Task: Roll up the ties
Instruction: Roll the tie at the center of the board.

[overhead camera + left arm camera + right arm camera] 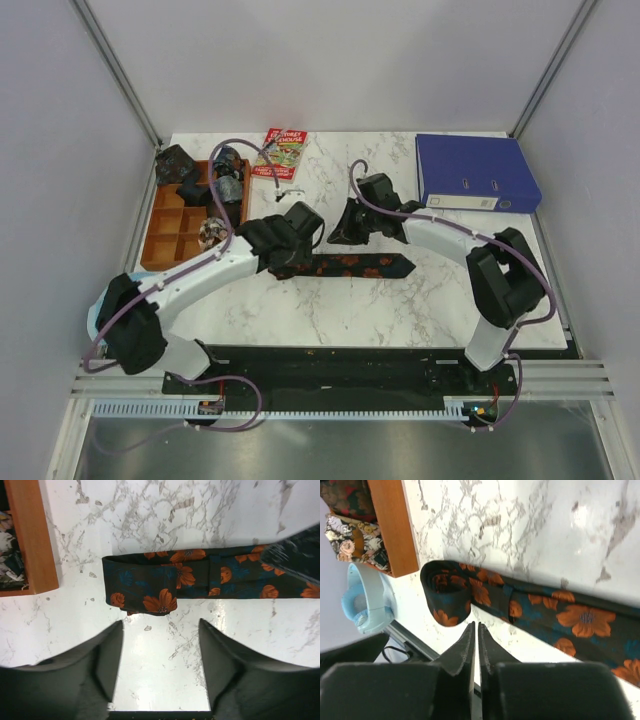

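A long black tie point(350, 266) with orange flowers lies flat across the middle of the table. Its left end point(142, 585) is folded over into a loose first turn, seen as a small loop point(445, 592) in the right wrist view. My left gripper point(160, 625) hovers just short of that end, open, with only bare marble between its fingers. My right gripper point(475, 626) is shut down to a thin slit beside the loop, holding nothing. From above, both grippers point(290, 248) point(345, 228) hang over the tie's left half. Small rolled ties point(228, 186) sit in the wooden tray point(165, 225).
The tray's wooden wall point(32, 535) point(395, 525) stands close to the tie's left end, with patterned bundles point(350, 535) inside. A blue binder point(475, 172) lies at the back right, a red-and-green booklet point(282, 152) at the back middle. A pale blue object point(365, 605) sits by the table's near-left edge.
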Controlling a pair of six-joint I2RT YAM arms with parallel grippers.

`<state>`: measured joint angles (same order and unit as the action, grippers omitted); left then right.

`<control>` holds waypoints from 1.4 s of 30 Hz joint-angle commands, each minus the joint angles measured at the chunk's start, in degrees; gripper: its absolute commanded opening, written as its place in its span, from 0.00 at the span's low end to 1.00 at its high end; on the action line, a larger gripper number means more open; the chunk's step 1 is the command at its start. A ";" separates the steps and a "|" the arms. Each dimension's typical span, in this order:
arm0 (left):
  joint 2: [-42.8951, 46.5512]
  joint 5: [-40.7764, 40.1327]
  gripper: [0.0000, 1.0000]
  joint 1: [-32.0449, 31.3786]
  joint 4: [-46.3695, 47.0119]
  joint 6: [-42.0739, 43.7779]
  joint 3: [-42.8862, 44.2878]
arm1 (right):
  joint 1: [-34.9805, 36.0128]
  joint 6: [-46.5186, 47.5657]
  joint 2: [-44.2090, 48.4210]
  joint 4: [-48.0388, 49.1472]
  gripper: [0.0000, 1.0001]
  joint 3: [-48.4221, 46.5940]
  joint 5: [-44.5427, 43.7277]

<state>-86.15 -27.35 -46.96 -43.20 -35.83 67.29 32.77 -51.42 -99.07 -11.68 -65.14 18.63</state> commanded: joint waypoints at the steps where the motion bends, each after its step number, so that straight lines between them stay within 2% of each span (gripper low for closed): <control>1: 9.57 -1.48 0.60 0.03 -1.19 -7.40 -6.28 | 0.01 5.36 -5.51 -6.77 0.15 -10.67 -0.70; 2: 10.64 -0.95 0.49 0.03 -0.75 -8.36 -7.86 | 0.10 5.80 -6.74 -7.64 0.17 -12.36 -0.70; 4: 12.93 0.54 0.39 0.03 2.22 -9.95 -12.87 | 0.36 6.77 -10.43 -9.58 0.22 -15.61 -0.18; 5: 14.85 0.72 0.29 0.03 3.37 -10.57 -14.45 | 0.53 6.94 -11.66 -9.93 0.23 -18.50 0.00; 8: 17.58 0.90 0.07 0.20 7.94 -13.38 -20.25 | 1.94 7.82 -16.59 -10.82 0.26 -24.30 0.61; 10: 18.91 1.51 0.02 0.29 11.10 -15.22 -24.72 | 3.25 8.09 -21.15 -11.43 0.27 -27.39 1.84; 14: 20.49 2.74 0.02 0.90 20.50 -17.16 -30.72 | 5.10 8.53 -27.84 -12.57 0.28 -35.38 3.16; 17: 20.32 3.45 0.02 1.69 23.50 -18.13 -33.53 | 6.33 8.35 -31.62 -12.66 0.29 -38.90 3.86; 23: 17.08 4.24 0.02 3.97 33.44 -20.59 -39.07 | 8.09 7.83 -36.19 -12.58 0.29 -41.82 4.39; 31: 8.03 3.01 0.02 6.70 34.67 -21.21 -34.95 | 8.36 7.47 -37.52 -12.14 0.28 -41.38 4.57; 42: 1.70 1.78 0.02 9.43 35.99 -22.26 -30.29 | 8.62 6.77 -37.69 -11.43 0.27 -39.71 5.89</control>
<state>-81.84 -23.40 -38.37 -8.21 -55.96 34.81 41.04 -44.34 -135.81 -23.73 -104.84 23.79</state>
